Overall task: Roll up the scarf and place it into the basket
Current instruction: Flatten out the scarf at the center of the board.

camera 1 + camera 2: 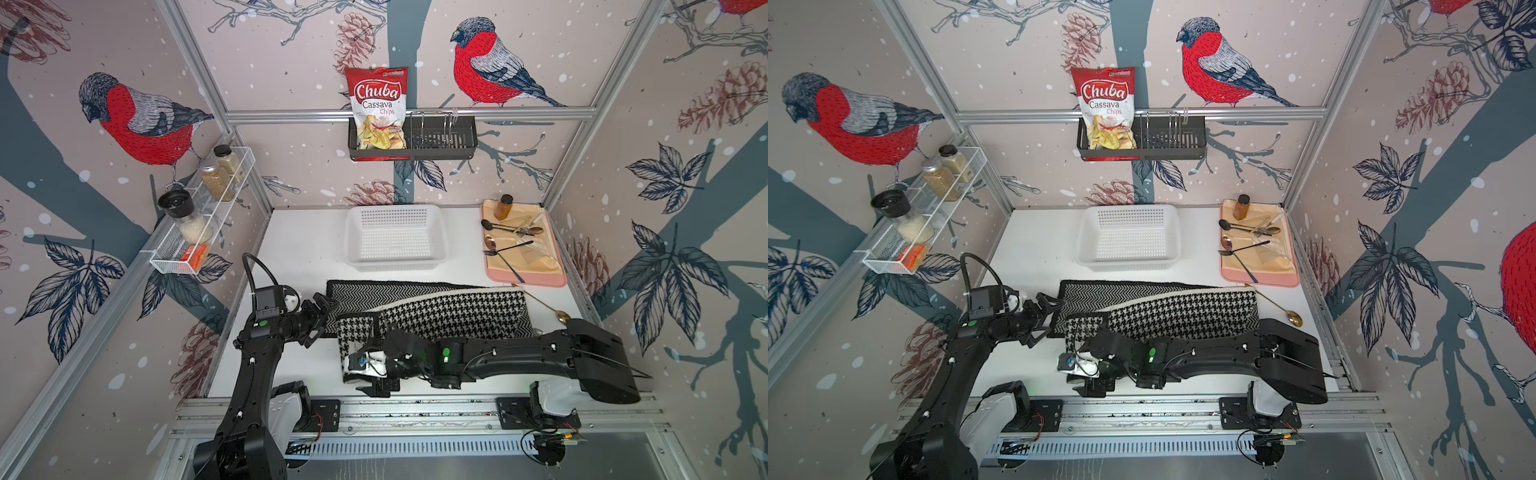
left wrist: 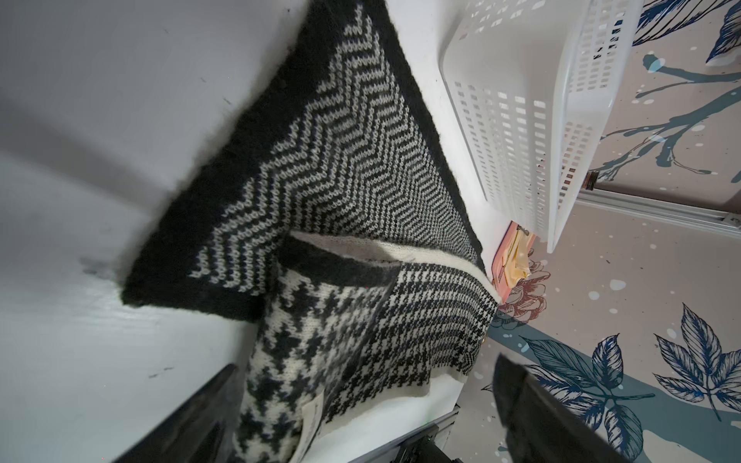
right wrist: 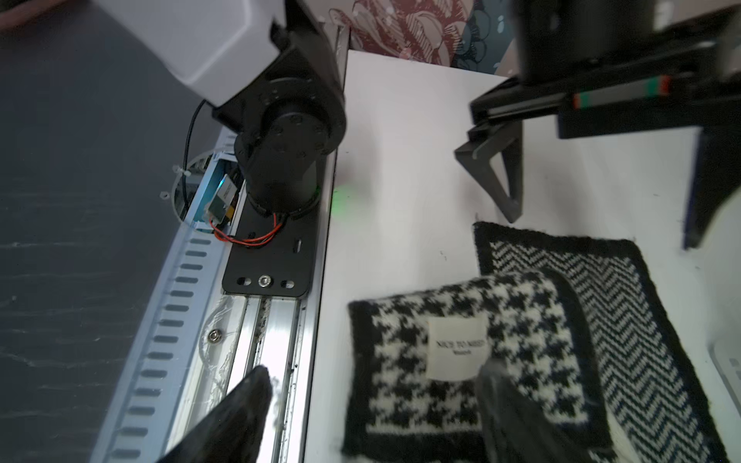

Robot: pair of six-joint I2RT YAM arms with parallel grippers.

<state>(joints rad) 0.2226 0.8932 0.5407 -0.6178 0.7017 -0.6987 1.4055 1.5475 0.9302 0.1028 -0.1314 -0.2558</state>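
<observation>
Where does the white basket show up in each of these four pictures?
In a top view: basket centre, just behind the scarf.
In a top view: same spot.
Left wrist: basket large, beside the scarf's zigzag side.
Right wrist: at most a white sliver at the edge; unsure.
Shared landmark: the scarf, in all four.

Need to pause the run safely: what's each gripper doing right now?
Left gripper: open, holding nothing, at the scarf's herringbone end.
Right gripper: open, fingers apart over the scarf's folded end, gripping nothing.
</observation>
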